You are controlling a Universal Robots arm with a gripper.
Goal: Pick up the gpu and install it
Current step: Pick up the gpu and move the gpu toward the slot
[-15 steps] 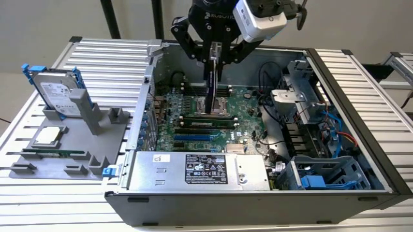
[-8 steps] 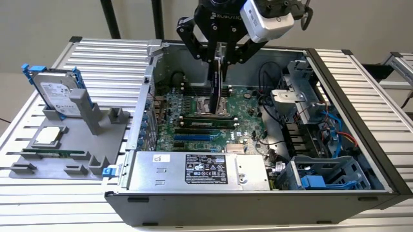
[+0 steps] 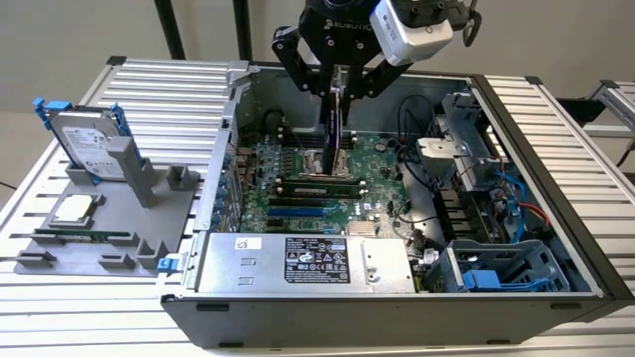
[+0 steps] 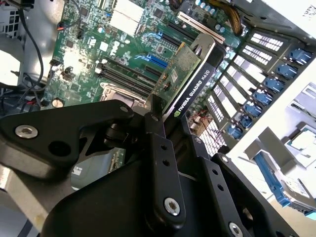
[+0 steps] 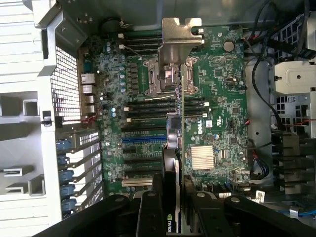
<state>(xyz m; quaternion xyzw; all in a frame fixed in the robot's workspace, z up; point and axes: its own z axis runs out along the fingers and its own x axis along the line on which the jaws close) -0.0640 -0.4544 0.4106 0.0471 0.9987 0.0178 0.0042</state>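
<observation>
Black gripper (image 3: 337,93) holds a green graphics card (image 4: 180,74) with black edge, silver bracket (image 5: 181,34); beneath it, green circuit board (image 5: 222,98) with a blue slot (image 5: 140,139)

I see white lettering and small green logo along black edge of gpu (image 4: 194,85), over motherboard (image 4: 89,54). White lettering on black body of gripper (image 3: 340,91), above motherboard. Black-and-white printed sticker on power supply (image 3: 248,262), just beside motherboard. Printed label on hard drive (image 3: 89,145), well apart from motherboard. Small white sticker on motherboard itself, unreadable.
</observation>
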